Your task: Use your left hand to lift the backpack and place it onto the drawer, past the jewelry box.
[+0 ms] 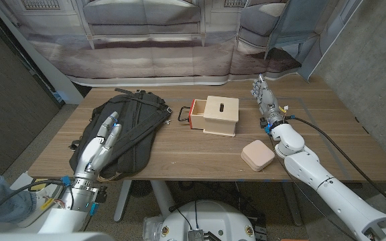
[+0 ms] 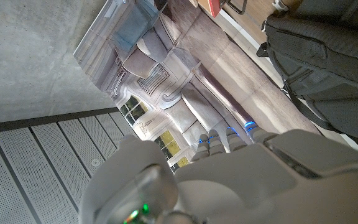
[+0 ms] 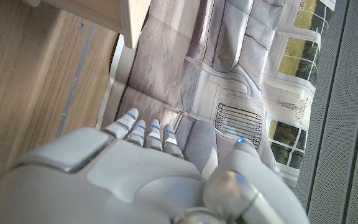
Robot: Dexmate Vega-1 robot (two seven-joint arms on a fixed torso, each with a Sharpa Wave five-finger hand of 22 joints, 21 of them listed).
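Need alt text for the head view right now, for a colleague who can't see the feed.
The left hand hovers over a black backpack lying at the wooden table's left side. A wooden drawer box sits mid-table, a pink jewelry box nearer the front, and the right hand stands open to the right.

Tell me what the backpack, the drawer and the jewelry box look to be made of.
Backpack: dark woven fabric, probably nylon or polyester; matte, slumped, with folds and webbing straps.
Drawer: pale unfinished-looking wood or plywood, matte, with flat panels; its pulled-out part has an orange-red front and a dark wire handle.
Jewelry box: smooth pinkish-beige covering with rounded corners, maybe faux leather or plastic; cannot tell which.
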